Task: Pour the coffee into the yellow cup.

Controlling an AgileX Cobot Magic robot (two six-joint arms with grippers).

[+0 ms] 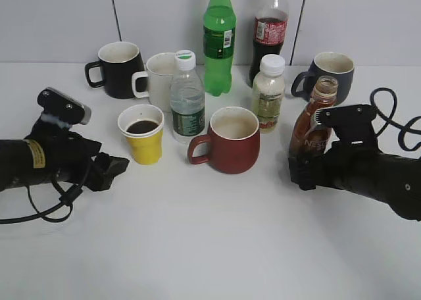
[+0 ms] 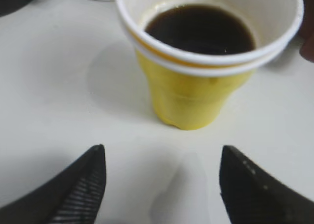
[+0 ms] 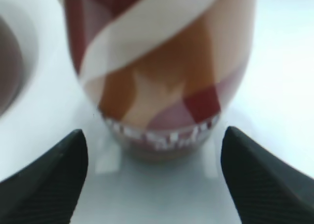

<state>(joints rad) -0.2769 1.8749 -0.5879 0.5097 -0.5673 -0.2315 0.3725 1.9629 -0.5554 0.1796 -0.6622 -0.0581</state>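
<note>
Yellow paper cup with a white rim [image 1: 143,134] stands upright on the white table [image 1: 210,247], dark coffee [image 2: 200,30] inside it. It sits just ahead of the left gripper [image 1: 112,170], whose two black ribbed fingers [image 2: 81,187] are spread wide apart with nothing between them; in the left wrist view the cup [image 2: 206,57] is centred beyond the fingertips, clear of both.

On the other side, the brown-and-red labelled coffee bottle [image 1: 314,119] stands upright with its cap off, directly in front of the right gripper [image 1: 304,172]. In the right wrist view the bottle's base [image 3: 162,71] rests on the table between and slightly beyond the two black fingers [image 3: 46,182], which are parted wider than the bottle and touch neither side of it; the grip is released.

Beyond the left gripper and past the yellow cup stand a clear water bottle with a white cap [image 1: 187,99], a white mug [image 1: 158,79] and a black mug [image 1: 118,70]. Between the two grippers sits a dark red mug [image 1: 227,141]. Farther back are a green plastic bottle [image 1: 219,40], a dark cola bottle [image 1: 270,27], a pale drink bottle with a white cap [image 1: 269,93] and a dark blue mug [image 1: 327,75] behind the coffee bottle.
</note>
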